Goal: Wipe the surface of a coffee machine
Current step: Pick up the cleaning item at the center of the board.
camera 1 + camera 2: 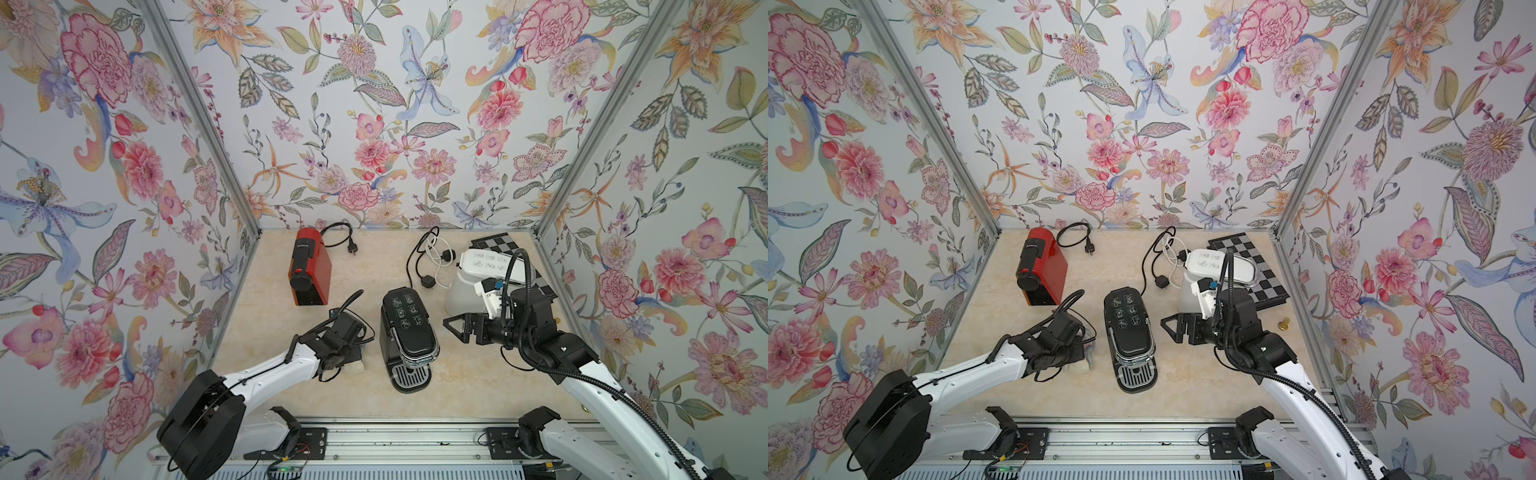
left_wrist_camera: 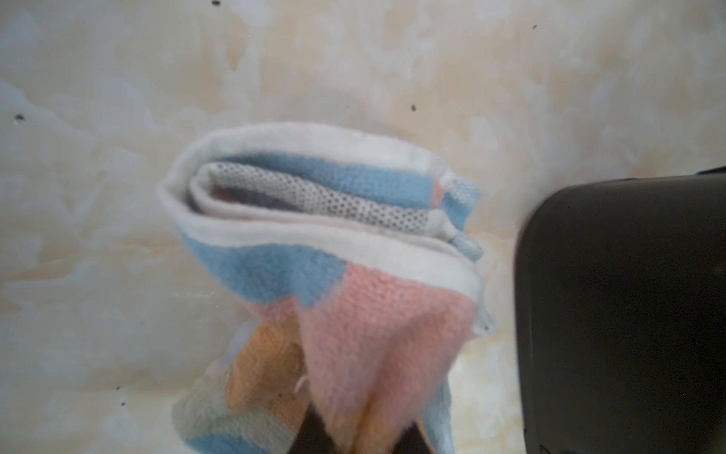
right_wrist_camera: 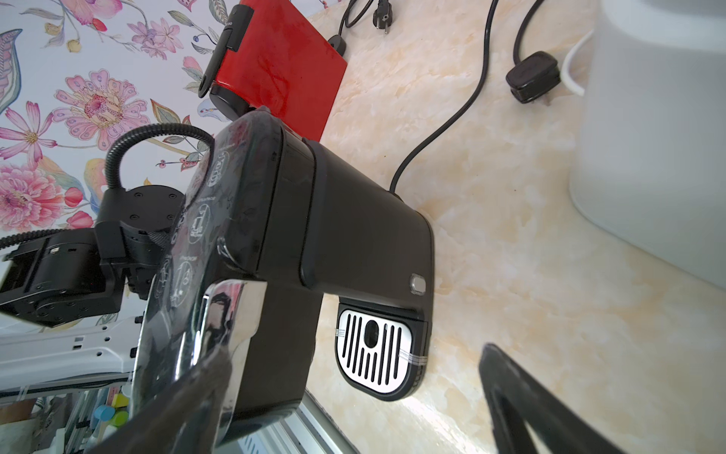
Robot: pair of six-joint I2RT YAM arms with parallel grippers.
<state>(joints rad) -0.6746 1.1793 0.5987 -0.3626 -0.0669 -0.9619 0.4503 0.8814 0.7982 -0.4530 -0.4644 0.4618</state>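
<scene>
In both top views the black coffee machine (image 1: 409,332) (image 1: 1128,328) stands mid-worktop (image 1: 478,386). Its long axis runs back to front, with the drip tray (image 1: 411,377) toward the robot.

Left wrist: the left fingers (image 2: 308,434) pinch a folded pastel cloth (image 2: 334,275) just beside the machine.

Right wrist: the right fingers (image 3: 499,377) stand wide apart, holding nothing, near the machine's side.

Overhead pair, two wrist cameras
Both top views look down on the whole table (image 1: 469,386); left wrist close over the cloth (image 2: 353,306); right wrist at 3 o'clock of the black coffee machine (image 3: 353,228).
</scene>
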